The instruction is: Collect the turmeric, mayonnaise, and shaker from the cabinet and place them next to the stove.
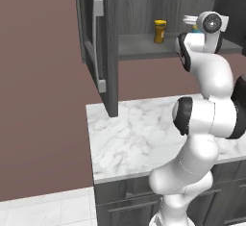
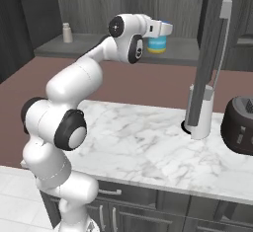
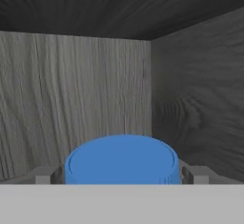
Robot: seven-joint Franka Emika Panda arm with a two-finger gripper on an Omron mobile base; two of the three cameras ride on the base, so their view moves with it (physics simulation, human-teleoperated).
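Mayonnaise first, by the look of it: the small squat jar with bright blue lid and yellowish band (image 2: 157, 44) stands on the shelf inside the dark grey wood-grain wall cabinet (image 1: 144, 8), and the two-finger tool (image 2: 167, 28) reaches in level w/ the jar's lid, from the front. Hand view has the blue lid (image 3: 122, 159) dead centre, one finger tip (image 3: 44, 175) either side of it, jaws spread wide and not yet pinching, so nothing is held. That straddle looks like a pre-grasp setup: jar centred btwn fingers so closing would catch it evenly.

Jar is upright, long axis vertical, lid up, base flat on the shelf, near its front edge and close to the cabinet's inner side wall.

Small jar with yellow lid and amber-brown body, the turmeric (image 1: 160, 31), also upright on the same shelf, well to the side of the mayo. Tiny pale grey-white shaker (image 2: 67, 32) stands upright further along that shelf. Cabinet door hangs open above the white marble bench (image 1: 129, 133), bar handle (image 1: 98, 42) outward, giving the arm access.
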